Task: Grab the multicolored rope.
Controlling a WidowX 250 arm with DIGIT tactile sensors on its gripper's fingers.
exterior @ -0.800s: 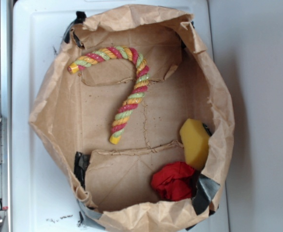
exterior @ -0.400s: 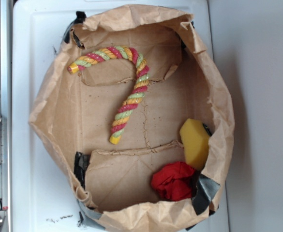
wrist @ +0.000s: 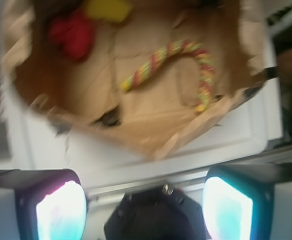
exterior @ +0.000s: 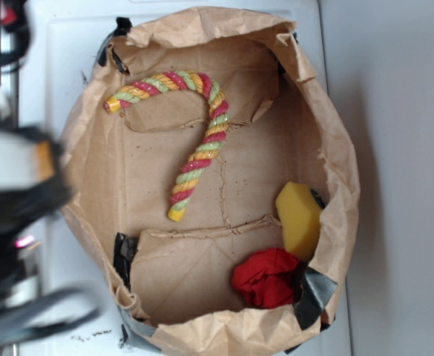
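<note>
Our gripper [wrist: 144,207] hangs with fingers spread wide and empty, outside the paper bag's [exterior: 335,133] left rim. The multicolored rope [exterior: 194,141] lies untouched on the bag's floor near its upper-left corner.

The robot arm [exterior: 12,222] is a dark blur at the left edge; the wrist view is smeared throughout.

multicolored rope [exterior: 199,141] | cane-shaped, red-yellow-green | flat inside paper bag [exterior: 335,133]
</note>
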